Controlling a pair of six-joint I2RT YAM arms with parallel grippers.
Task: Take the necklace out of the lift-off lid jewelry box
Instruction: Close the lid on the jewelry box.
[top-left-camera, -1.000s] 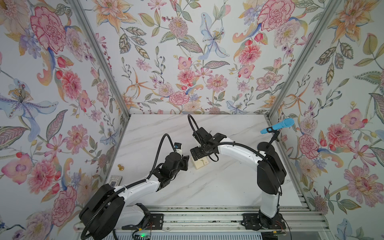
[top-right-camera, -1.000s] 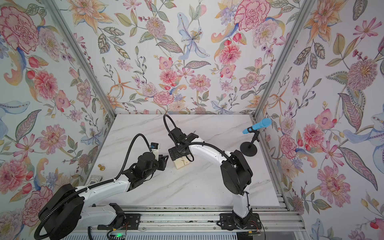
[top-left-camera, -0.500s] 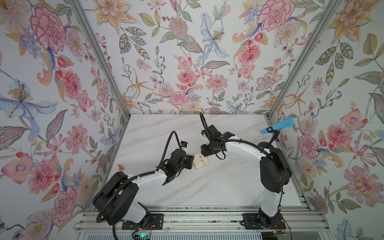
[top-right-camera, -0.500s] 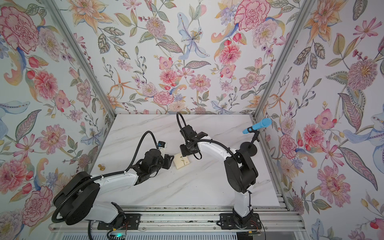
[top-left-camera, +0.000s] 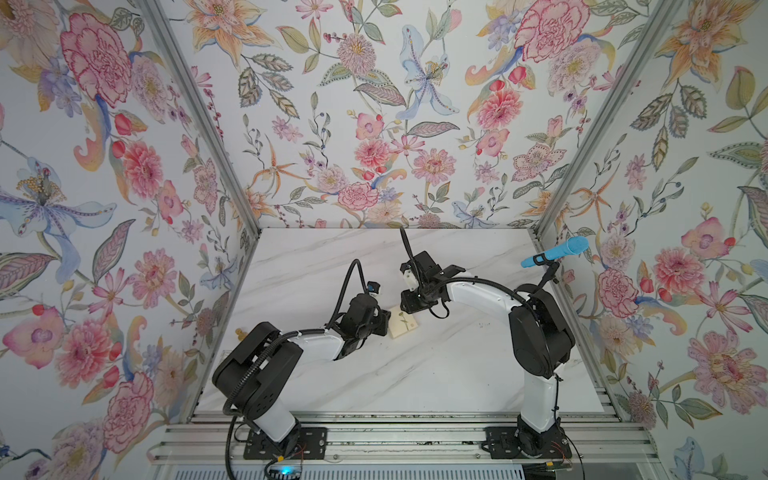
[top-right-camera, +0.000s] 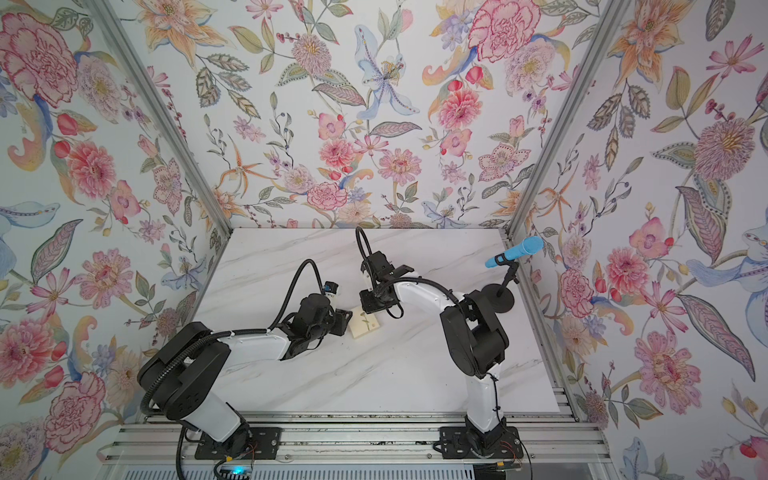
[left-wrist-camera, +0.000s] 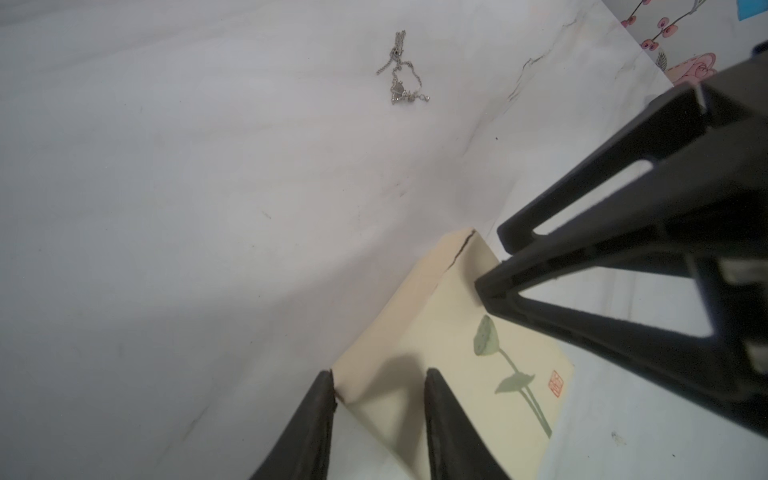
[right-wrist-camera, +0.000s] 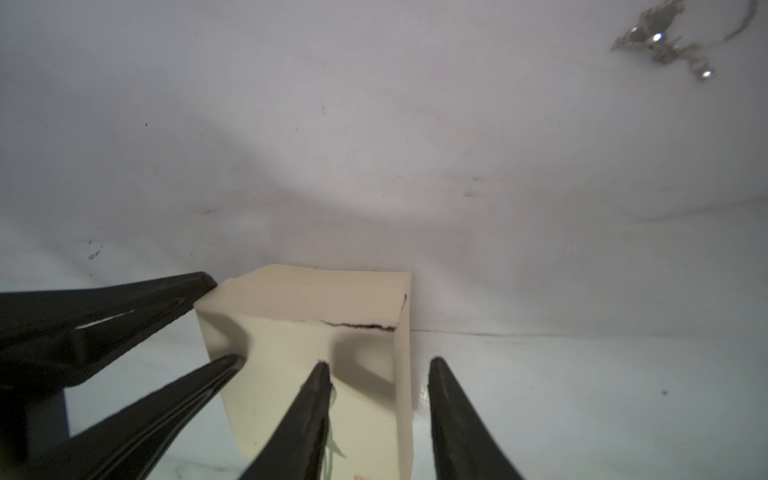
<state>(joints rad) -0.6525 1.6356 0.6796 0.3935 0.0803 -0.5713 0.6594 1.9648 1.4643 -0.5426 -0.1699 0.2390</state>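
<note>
"Necklace (left-wrist-camera: 401, 70) first: where is it lying?"

"It is lying bunched on the bare marble counter (top-left-camera: 415, 374), outside the lift-off lid jewelry box (left-wrist-camera: 457, 353) and well apart from it. Both wrist views are showing it as a small silvery tangle of chain with a pendant, and nothing is touching it."

"And the box itself?"

"In both top views the box (top-left-camera: 402, 324) (top-right-camera: 365, 325) is resting between the two arms. Its lid (left-wrist-camera: 478, 374) is on, with the green flower-stem drawing and the little red mark facing up. A dark tear is running along one top edge near a corner."

"What is the left gripper doing?"

"The left gripper (left-wrist-camera: 378, 374) is meeting the box at one corner with its fingers parted. One finger (left-wrist-camera: 320, 415) is touching the side wall right at that corner, and the other is hanging over the lid. Whether they are squeezing the box is impossible to say."

"And the right gripper?"

"The right gripper (right-wrist-camera: 378, 361) is straddling the edge next to the torn corner, with its fingers spread. One is over the lid and the other is outside the wall. A strip of counter is showing between that outer finger and the box — so it is gripping nothing."
</note>
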